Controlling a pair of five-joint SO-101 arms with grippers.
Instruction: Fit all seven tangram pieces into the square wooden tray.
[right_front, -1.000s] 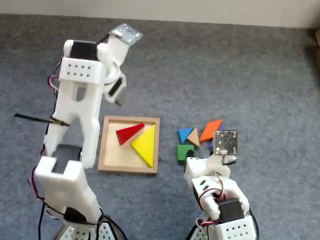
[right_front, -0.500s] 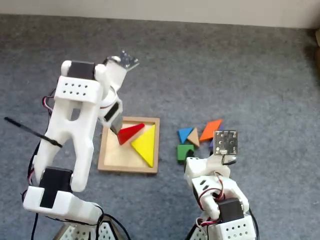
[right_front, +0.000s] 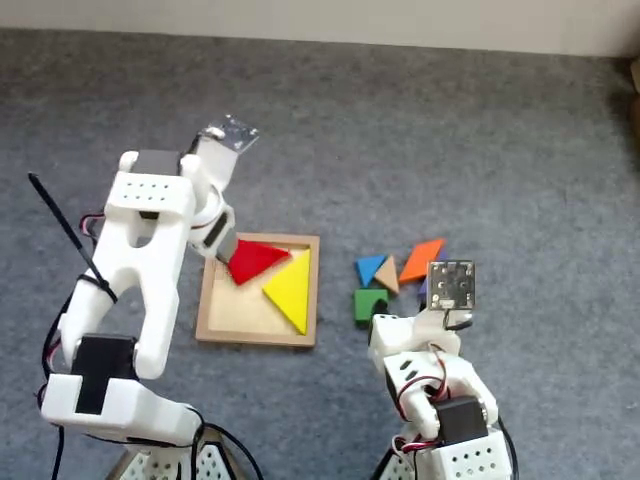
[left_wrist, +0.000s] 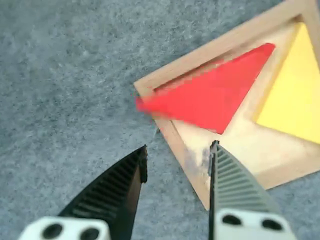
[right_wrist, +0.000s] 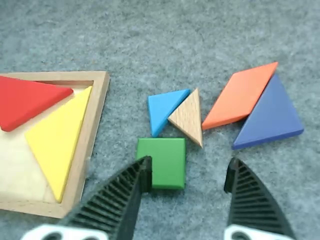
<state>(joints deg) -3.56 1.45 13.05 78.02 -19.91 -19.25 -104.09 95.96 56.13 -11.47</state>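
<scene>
Two of seven are in the wooden tray (right_front: 255, 335): the yellow triangle (right_front: 288, 288) lies flat, while the red triangle (left_wrist: 210, 95), just ahead of the released left hand (left_wrist: 179, 147), seems to overlap the rim. Five are left on the surface (right_front: 500, 120) ahead of the released right hand (right_wrist: 189, 161): green square (right_wrist: 161, 162), blue triangle (right_wrist: 162, 111), tan triangle (right_wrist: 189, 120), navy triangle (right_wrist: 267, 117) and orange parallelogram (right_wrist: 240, 95).

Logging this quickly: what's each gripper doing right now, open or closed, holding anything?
Left gripper: open, holding nothing.
Right gripper: open, holding nothing.
</scene>
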